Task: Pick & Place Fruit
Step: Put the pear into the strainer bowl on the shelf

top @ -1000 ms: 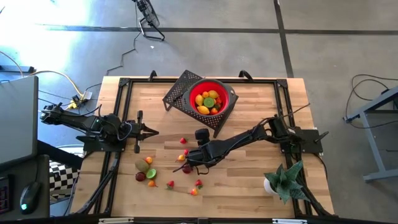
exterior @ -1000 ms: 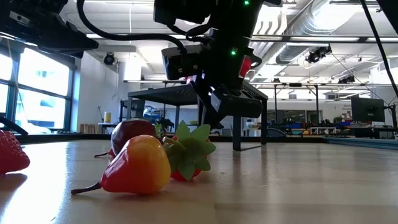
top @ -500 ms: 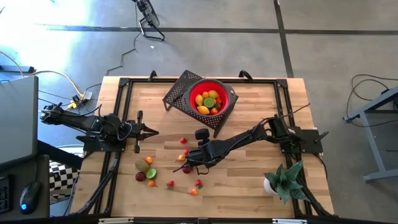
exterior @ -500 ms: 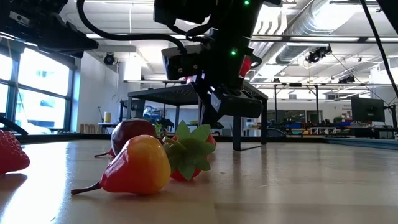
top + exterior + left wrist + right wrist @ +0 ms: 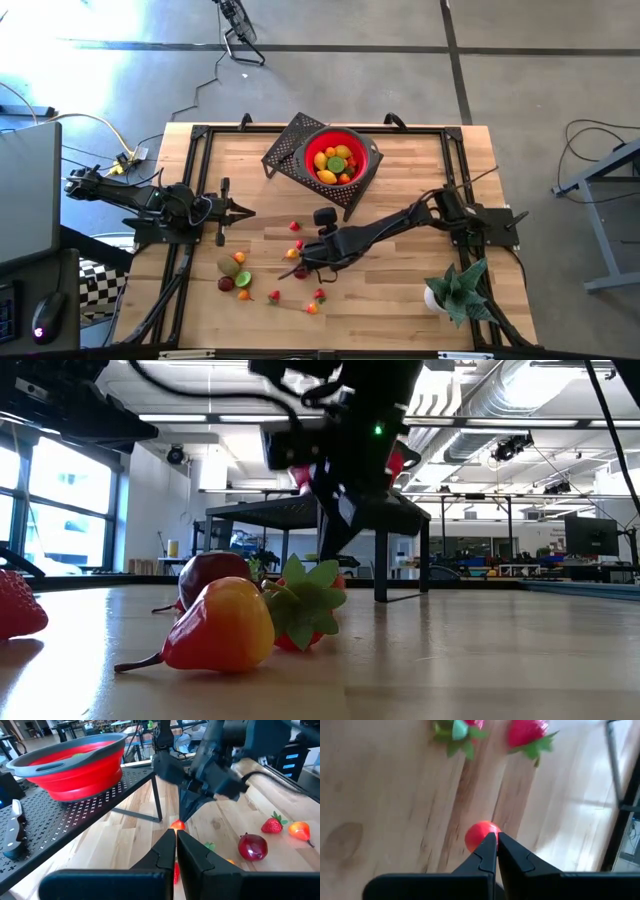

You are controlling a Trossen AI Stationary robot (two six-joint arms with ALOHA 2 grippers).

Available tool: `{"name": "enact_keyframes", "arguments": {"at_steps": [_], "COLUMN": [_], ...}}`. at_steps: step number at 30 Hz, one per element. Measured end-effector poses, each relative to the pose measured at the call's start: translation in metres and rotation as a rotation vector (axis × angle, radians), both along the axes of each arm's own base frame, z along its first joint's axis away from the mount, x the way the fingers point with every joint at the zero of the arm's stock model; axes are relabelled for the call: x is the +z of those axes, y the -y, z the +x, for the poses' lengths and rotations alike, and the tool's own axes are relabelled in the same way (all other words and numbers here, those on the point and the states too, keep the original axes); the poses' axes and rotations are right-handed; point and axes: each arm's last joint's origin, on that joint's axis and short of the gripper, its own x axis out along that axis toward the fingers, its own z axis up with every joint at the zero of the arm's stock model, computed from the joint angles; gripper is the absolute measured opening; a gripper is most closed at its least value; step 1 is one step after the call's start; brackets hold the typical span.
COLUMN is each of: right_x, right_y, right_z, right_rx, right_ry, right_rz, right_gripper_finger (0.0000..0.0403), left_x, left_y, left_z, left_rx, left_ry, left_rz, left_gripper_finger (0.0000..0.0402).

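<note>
Reaching across the middle of the wooden tabletop [image 5: 400,170], the right gripper [image 5: 297,268] is seen with its jaws clenched together; a small red fruit [image 5: 481,834] sits right at the fingertips, but whether it is actually gripped cannot be told. The same red fruit is visible from the left wrist, just beyond the closed tips of the left gripper [image 5: 176,836], under the dark right arm. The left gripper is parked near the left edge of the tabletop, jaws clenched on nothing. A red bowl [image 5: 367,150], already holding yellow, orange and green fruit, is set on a black perforated stand [image 5: 290,140] near the far edge. Loose fruit are scattered toward the near edge, left of centre: a brown one [image 5: 227,266], a dark red one [image 5: 226,284], strawberries [image 5: 273,296]. A spiky green plant [image 5: 460,290] in a white pot is placed at the near right corner.
</note>
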Motion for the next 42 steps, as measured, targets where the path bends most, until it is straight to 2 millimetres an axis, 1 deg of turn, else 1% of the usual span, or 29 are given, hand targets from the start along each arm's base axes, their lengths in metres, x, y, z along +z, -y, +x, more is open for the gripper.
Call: {"name": "enact_keyframes", "arguments": {"at_steps": [5,10,17,24,29,34,39,42], "right_x": [0.027,0.059,0.102,0.140,0.162,0.181,0.189,0.189], "right_y": [-0.004,-0.005,-0.009,-0.004,0.002,0.017,0.043,0.061], "right_z": [-0.004,-0.008,-0.018,-0.031,-0.036,-0.041,-0.043,-0.041], "right_rx": [0.000,-0.024,-0.043,-0.075,-0.074,-0.105,-0.167,-0.205], "right_ry": [0.089,0.225,0.412,0.547,0.625,0.680,0.688,0.680], "right_rz": [-0.013,0.024,0.003,-0.020,-0.090,-0.138,-0.156,-0.161], "right_gripper_finger": [0.0004,0.0004,0.0004,0.0004,0.0003,0.0003,0.0003,0.0003], "left_x": [0.000,0.000,0.000,0.000,0.000,0.000,0.000,0.000], "left_y": [0.000,0.000,0.000,0.000,0.000,0.000,0.000,0.000], "left_z": [0.000,0.000,0.000,0.000,0.000,0.000,0.000,0.000], "left_rx": [0.000,0.000,0.000,0.001,0.001,0.000,0.000,0.000], "left_ry": [0.000,0.001,0.001,0.001,0.001,0.001,0.001,0.001], "left_rz": [0.000,0.000,0.000,0.000,0.000,0.000,0.000,0.000], "left_gripper_finger": [0.0012,0.0012,0.0012,0.0012,0.0012,0.0012,0.0012,0.0012]}}
